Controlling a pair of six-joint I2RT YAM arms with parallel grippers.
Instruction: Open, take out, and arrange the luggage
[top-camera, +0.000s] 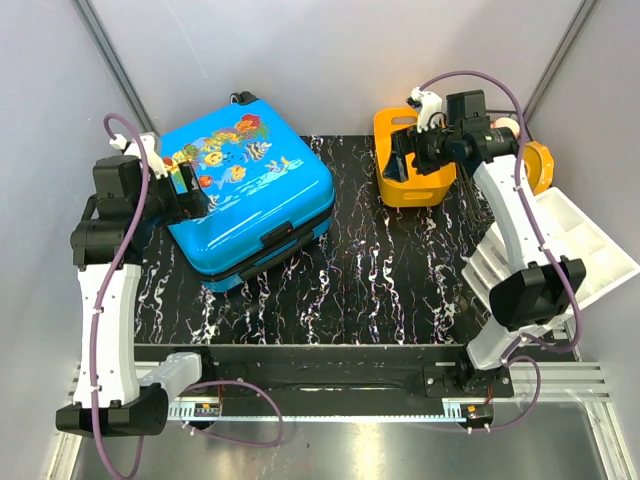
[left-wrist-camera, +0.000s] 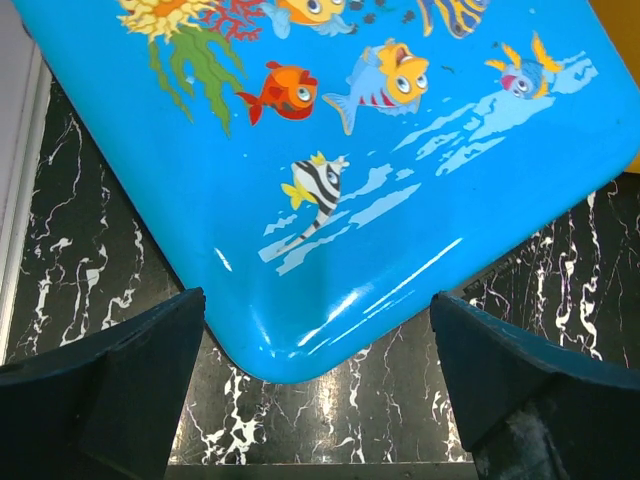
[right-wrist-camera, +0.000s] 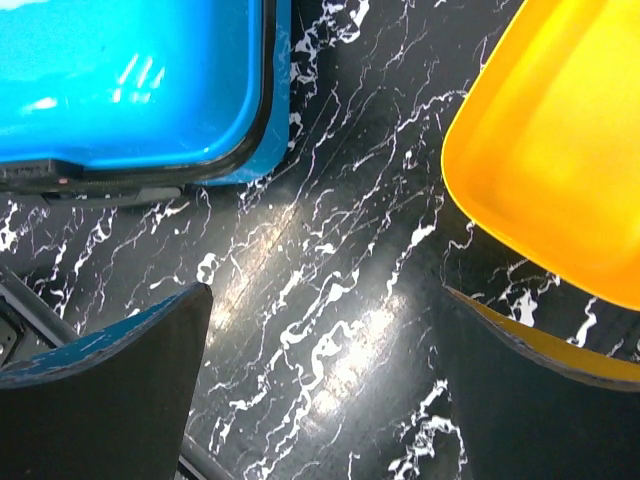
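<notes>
Left end effector, glossy blue fish-print luggage

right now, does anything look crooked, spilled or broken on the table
Only the suitcase stands out: it lies flat and closed, turned at an angle to the edges of the table. Nothing looks spilled or damaged.

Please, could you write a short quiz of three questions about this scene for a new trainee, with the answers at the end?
1. True or false: the luggage lies shut on the table, fish print facing up.
2. Which is nearer to the orange basket? A) the left gripper B) the right gripper
3. Fill in: the jaws of both grippers stand ____, holding nothing.

Key: 1 true; 2 B; 3 open.
</notes>
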